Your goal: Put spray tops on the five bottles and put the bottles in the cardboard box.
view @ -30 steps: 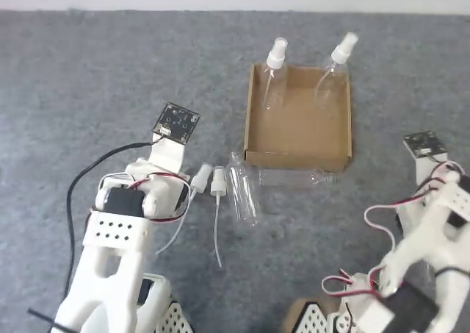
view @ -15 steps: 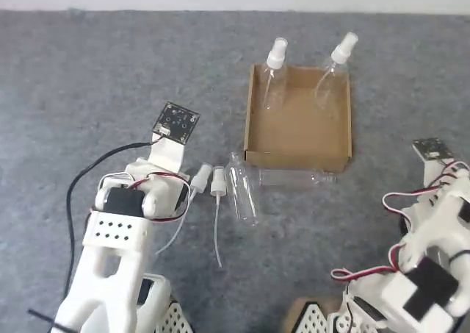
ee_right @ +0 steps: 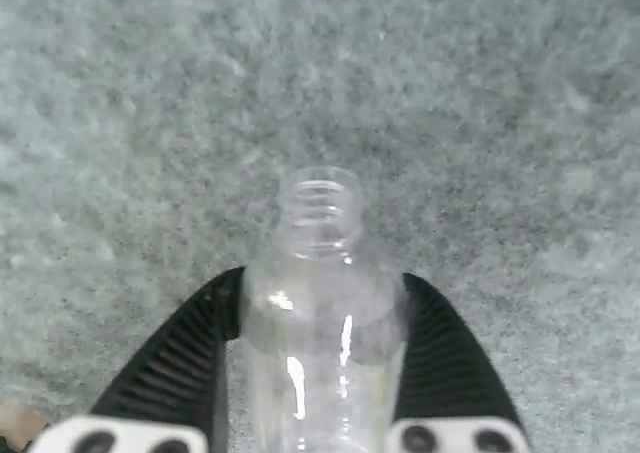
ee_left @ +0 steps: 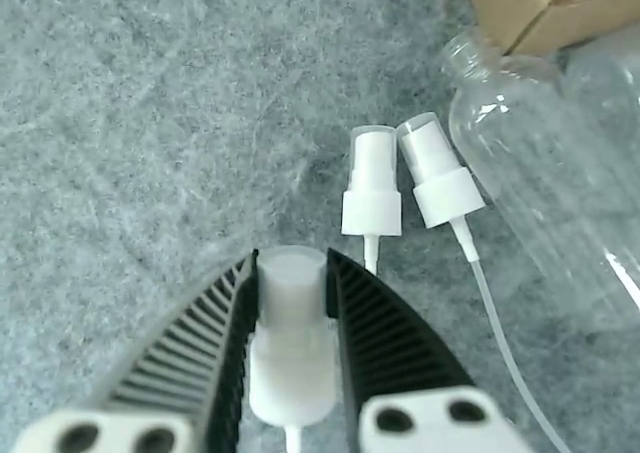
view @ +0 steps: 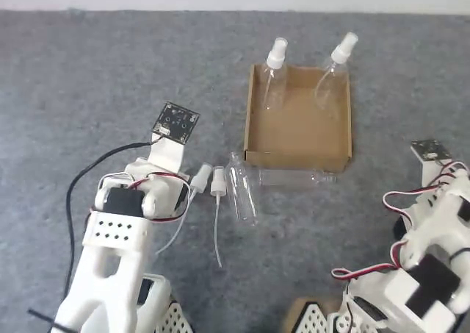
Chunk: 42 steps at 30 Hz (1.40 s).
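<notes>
well, it all hangs on how two things point at each other. the left pincer is clamped on a top, a jaw on each side of it, its head out at the fingertips and its thin tube running back under the wrist. the right pincer is closed around a bottle, gripping it at the shoulder. the open neck sticks out beyond the fingertips, and the bottle's long axis runs along the fingers.

from above, the two arms are well apart. the left arm sits by the loose tops and the two lying bottles, which are just in front of the box. the right arm is off at the other side of the table. so neck and tube do not face each other at all.

by my reckoning the next move needs both arms to come in toward the middle. the top would also have to be turned so its tube end leads into the neck, in line with the bottle's axis. as held, the tube end is the one nearest the left wrist, which looks awkward.

two capped bottles stand inside the box against its far wall, so three are left to do, this one included.
</notes>
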Each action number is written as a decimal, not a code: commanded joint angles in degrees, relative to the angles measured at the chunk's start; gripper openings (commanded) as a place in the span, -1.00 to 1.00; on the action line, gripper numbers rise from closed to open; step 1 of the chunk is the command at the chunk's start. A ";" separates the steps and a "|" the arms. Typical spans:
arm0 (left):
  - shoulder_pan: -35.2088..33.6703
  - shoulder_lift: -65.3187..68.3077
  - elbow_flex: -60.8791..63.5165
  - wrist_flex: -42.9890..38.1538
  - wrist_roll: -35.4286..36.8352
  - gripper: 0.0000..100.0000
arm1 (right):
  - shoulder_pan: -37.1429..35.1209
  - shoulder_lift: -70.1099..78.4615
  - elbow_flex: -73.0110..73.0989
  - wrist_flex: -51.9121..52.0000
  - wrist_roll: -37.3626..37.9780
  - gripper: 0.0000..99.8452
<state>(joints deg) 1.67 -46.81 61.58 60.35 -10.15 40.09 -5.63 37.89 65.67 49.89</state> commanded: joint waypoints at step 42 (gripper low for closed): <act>-4.66 -22.24 -46.29 5.80 16.35 -0.98 | -91.82 -36.97 6.33 -22.11 -40.18 -0.99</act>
<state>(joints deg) -3.16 -71.16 16.57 69.67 4.62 -50.55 -38.33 42.64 48.09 10.77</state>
